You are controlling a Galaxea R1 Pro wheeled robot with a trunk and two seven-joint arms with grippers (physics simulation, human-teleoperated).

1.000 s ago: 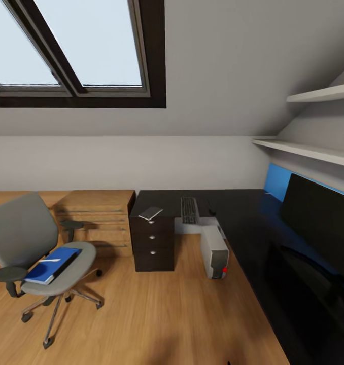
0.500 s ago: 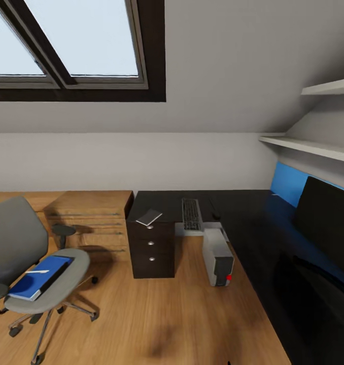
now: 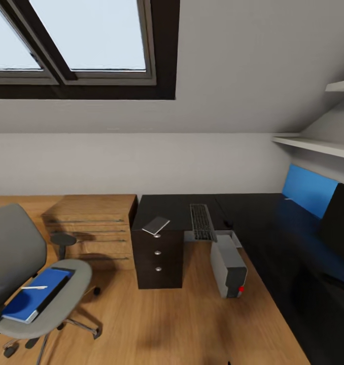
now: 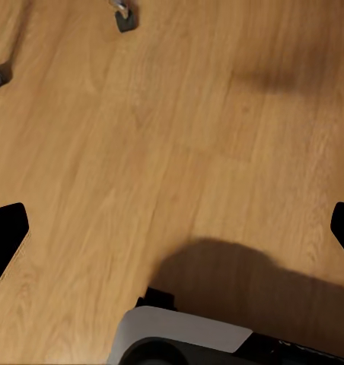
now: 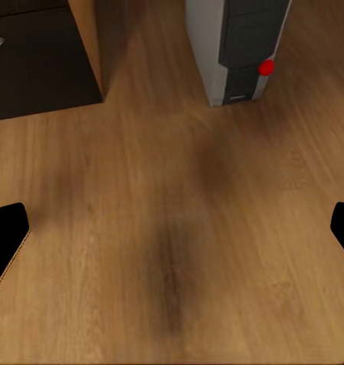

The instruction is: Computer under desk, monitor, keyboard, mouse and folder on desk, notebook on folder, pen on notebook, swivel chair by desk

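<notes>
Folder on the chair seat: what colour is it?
Bright blue, the folder; clearest in the head view.

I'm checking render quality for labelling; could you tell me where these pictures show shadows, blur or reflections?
Head view: the desk top is glossy, mirroring the blue panel; soft shadow beside the oak chest. Left wrist view: broad dark shadow on the floor. Right wrist view: smeared dark patches on the floorboards near the computer.

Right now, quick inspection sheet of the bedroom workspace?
Surface: desk glossy black, L-shaped.
Job's things: keyboard and a small notebook on desk; computer on floor by desk; folder on swivel chair, a pen-like white thing on it; monitor at right edge.
Clutter: nothing seen.
Grippers: left gripper, right gripper jaws open, empty, over floor.
Cables: nothing seen.
Surroundings: oak chest, skylight, wall shelves.
</notes>
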